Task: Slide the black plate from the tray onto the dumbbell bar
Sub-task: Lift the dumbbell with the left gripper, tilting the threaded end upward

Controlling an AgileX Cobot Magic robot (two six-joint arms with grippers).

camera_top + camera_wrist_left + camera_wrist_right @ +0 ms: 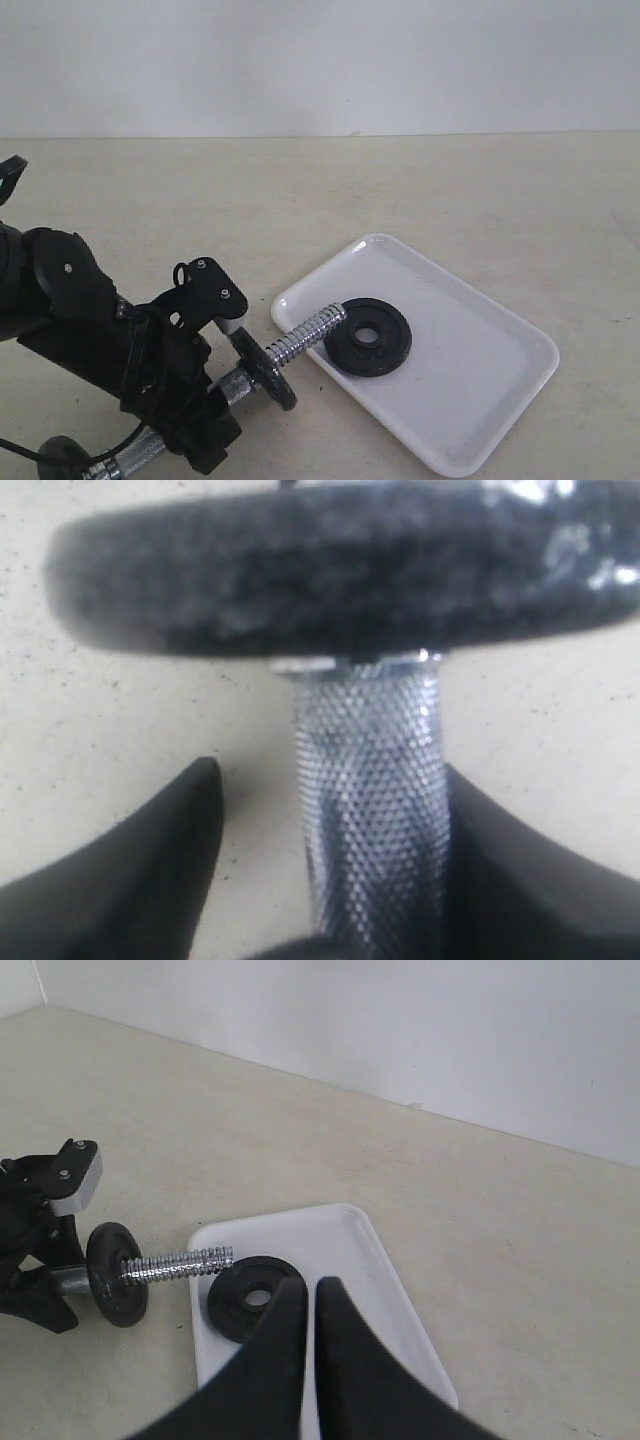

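— Where is the black plate [367,336]?
— Flat in your tray [470,380], at the threaded tip of the dumbbell bar [305,338]. Your left jaws stand spread astride that bar; your right jaws are pressed together.

The pale speckled worktop [450,190] I worked over carried a white tray [480,385] and a chrome dumbbell bar [305,335], its threaded end overhanging the tray's rim.

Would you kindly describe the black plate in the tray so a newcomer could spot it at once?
Find the white tray on the beige table. At the tray's end nearest the chrome bar lies the black plate, flat, with a centre hole. The neighbouring black disc stands on edge on the bar, outside the tray.
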